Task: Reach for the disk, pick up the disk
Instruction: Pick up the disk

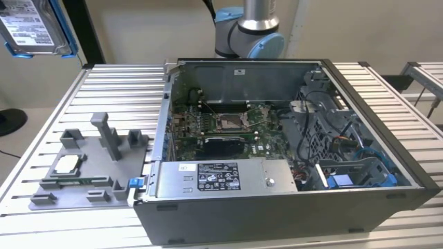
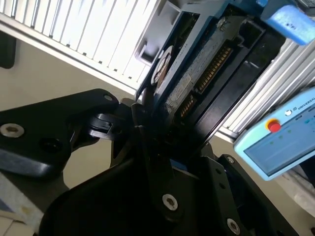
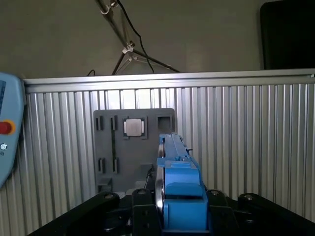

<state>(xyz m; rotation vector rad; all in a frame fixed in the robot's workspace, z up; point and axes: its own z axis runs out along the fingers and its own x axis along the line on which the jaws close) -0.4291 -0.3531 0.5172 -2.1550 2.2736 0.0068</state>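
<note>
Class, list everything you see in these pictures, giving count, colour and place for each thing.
disk: one, silver with blue bracket, held above the table
computer case: one, dark grey, open, mid-table
power box: one, grey, inside case
circuit board: one, green, inside case
tray: one, grey, at the exterior view's left of the case
chip: one, silver, on tray
table: one, silver, slatted
controller: one, pale blue, near table
arm: one, silver and blue, behind case
gripper: one, black, shut on disk

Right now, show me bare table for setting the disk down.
Bare slats: between the grey fixture and the table's far edge; past the computer case at the exterior view's right. Crowded: fixture, case interior. The tool grips the disk.
</note>
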